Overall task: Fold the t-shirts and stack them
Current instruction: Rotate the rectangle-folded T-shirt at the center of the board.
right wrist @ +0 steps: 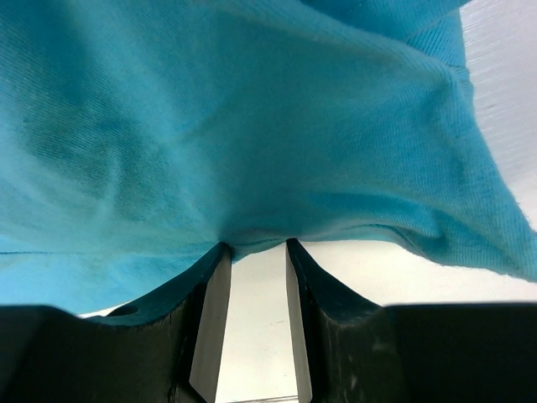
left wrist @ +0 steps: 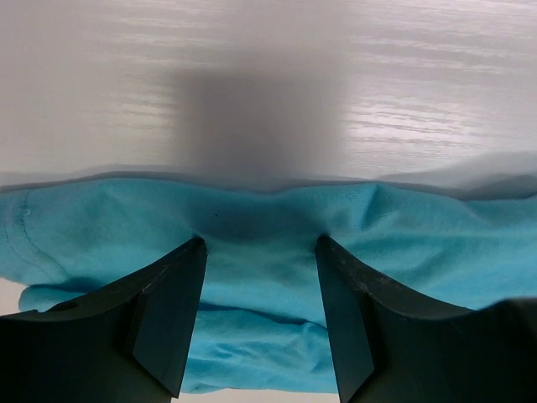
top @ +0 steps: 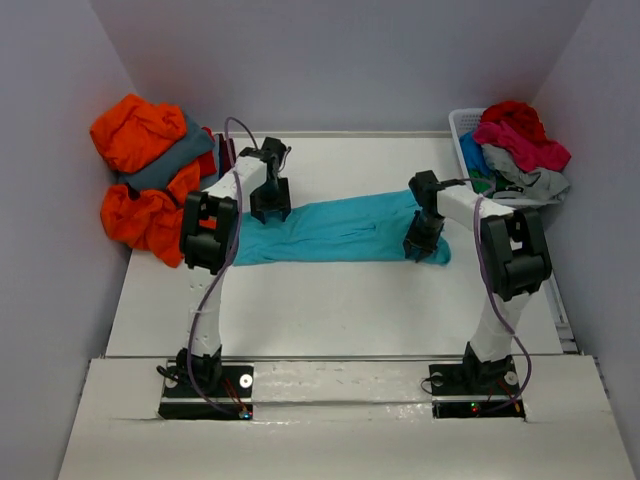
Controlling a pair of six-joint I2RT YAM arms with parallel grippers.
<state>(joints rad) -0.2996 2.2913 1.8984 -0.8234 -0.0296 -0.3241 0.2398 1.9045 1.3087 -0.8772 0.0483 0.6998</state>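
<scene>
One turquoise soft knit-cloth t-shirt [top: 340,232] lay mid white table [top: 330,310], rumpled into long band, long axis left-right, broader end toward right. Left gripper [top: 271,208] released, jaws spread over shirt's left end. Right gripper [top: 424,245] part open at shirt's front edge near right end, cloth puckered at tips. Two heaps: orange and slate-grey shirts [top: 135,135] far left; red, pink, light-grey shirts [top: 520,140] in white slatted plastic basket [top: 462,125] far right.
</scene>
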